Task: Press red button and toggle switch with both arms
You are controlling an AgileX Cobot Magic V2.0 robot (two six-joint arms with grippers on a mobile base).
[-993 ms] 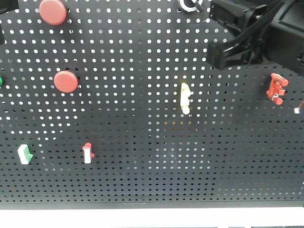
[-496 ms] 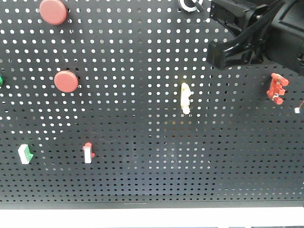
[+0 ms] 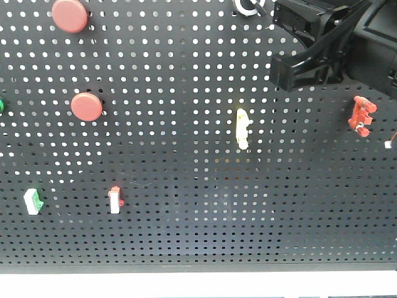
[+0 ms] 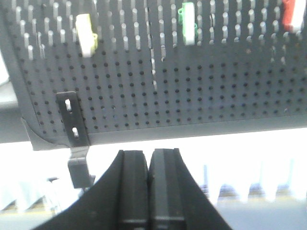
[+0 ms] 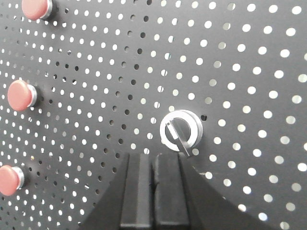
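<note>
Just above my closed right gripper (image 5: pixel 154 191) sits the toggle switch (image 5: pixel 181 130), lever slanting down-right toward the fingertips; the left gripper (image 4: pixel 148 187) (also closed) hangs below the board, far from the red button (image 3: pixel 69 15).

Black pegboard (image 5: pixel 249 86) across the frame. Toggle switch (image 5: pixel 181 131) at center, silver ring, short lever angled down-right. Right gripper (image 5: pixel 153 191) just below it, fingers pressed together. Three red buttons (image 5: pixel 21 94) down left edge.
</note>
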